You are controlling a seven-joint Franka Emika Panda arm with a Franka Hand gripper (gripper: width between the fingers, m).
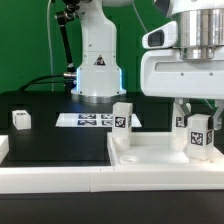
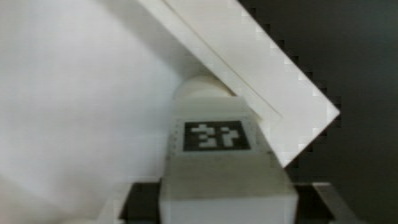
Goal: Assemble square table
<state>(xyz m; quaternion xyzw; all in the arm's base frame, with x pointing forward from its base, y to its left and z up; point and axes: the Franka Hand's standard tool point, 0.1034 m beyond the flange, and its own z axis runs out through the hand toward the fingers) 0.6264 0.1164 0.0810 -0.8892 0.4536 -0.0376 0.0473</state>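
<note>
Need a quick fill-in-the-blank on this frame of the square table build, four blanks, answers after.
1. The gripper is shut on the held leg, at the exterior view's ___.
2. The second leg stands ___ on the tabletop.
3. The loose leg sits on the black surface, toward the exterior view's ___.
4. The marker board lies flat in front of the robot's ___.
Missing words: right; upright; left; base.
</note>
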